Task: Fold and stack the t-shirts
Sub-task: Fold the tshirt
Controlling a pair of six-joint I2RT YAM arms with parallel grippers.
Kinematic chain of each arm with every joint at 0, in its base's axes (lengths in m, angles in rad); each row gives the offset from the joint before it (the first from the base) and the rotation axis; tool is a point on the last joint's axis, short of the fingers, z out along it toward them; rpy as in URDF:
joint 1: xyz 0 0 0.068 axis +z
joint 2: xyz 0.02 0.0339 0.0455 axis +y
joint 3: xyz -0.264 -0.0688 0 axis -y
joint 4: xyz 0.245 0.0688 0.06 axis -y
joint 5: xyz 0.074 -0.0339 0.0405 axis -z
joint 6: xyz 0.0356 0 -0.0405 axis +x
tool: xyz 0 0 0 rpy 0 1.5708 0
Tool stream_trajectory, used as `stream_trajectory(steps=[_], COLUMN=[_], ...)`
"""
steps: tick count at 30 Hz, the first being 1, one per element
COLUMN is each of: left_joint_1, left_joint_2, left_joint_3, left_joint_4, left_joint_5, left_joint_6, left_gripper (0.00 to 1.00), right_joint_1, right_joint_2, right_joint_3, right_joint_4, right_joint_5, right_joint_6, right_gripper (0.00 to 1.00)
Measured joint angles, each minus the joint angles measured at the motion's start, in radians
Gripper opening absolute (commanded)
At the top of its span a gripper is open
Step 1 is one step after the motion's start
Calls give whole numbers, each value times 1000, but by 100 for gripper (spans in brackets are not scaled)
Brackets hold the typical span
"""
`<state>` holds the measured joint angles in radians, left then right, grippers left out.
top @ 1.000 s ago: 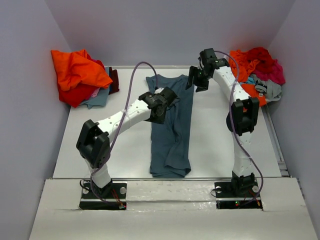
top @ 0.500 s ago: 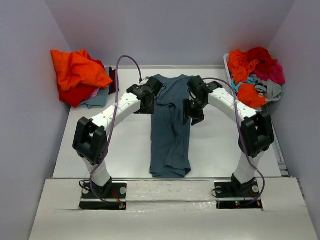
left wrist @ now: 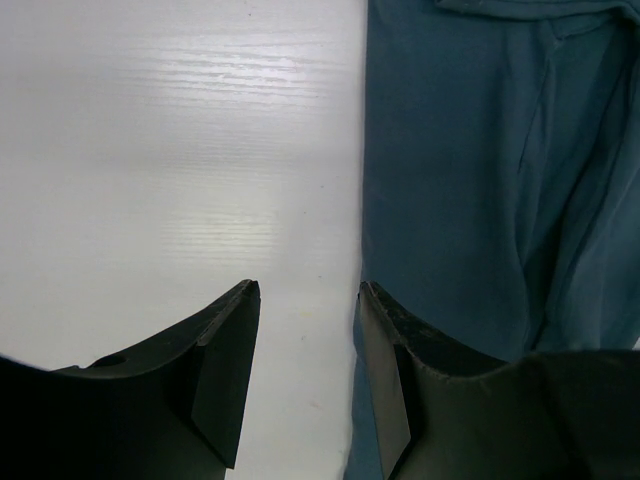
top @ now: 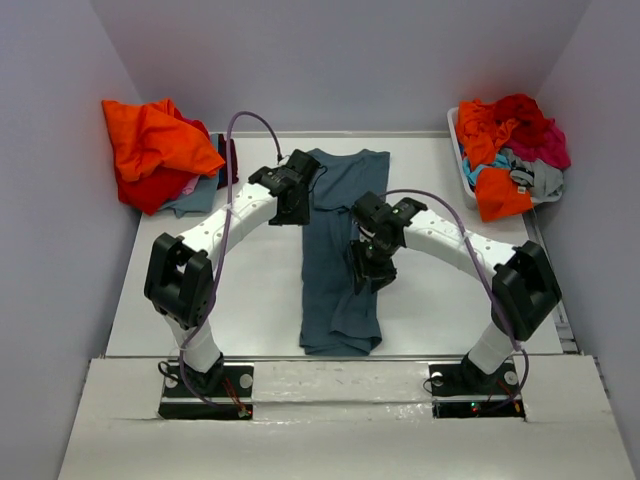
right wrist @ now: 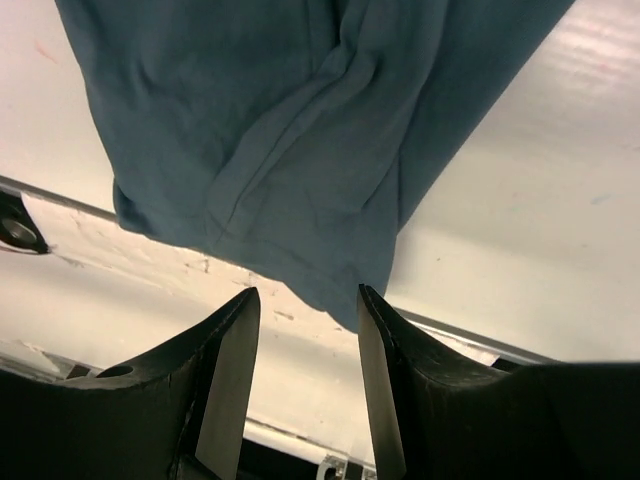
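Between lilac walls [top: 350, 60], a slate-blue t-shirt [top: 335, 295] lies on the white table [top: 250, 290].

Left hand [left wrist: 308, 290], jaws apart w/ nothing btwn, over white tabletop [left wrist: 170, 150]; slate-blue t-shirt [left wrist: 480, 180] fills right side, its straight edge meeting the right fingertip; long creases.

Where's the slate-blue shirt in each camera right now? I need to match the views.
Top external: the slate-blue shirt lies lengthwise down the middle of the white table.
Left wrist: shirt fills the right half.
Right wrist: shirt fills the upper part, one corner pointing down.
Shared landmark: the white table bordering the shirt's edge.
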<state>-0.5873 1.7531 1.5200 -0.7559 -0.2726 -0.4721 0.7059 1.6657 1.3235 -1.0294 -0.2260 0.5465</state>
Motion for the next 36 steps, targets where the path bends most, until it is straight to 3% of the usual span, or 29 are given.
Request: stream_trajectory(steps=[20,36], left_joint_1=[0,0], left_joint_2=[-2,-47], left_joint_3=[-117,-153], left_joint_4=[50,71], left_joint_5=[37,37], left_joint_6=[18,26], left_gripper=[56,56], right_joint_1=[260,304], right_joint_2=[113,190], right_joint_3=[-38,-41], right_joint_4=[53,126], right_joint_5=[-40,-62], right_joint_6=[128,177], right_gripper=[49,49])
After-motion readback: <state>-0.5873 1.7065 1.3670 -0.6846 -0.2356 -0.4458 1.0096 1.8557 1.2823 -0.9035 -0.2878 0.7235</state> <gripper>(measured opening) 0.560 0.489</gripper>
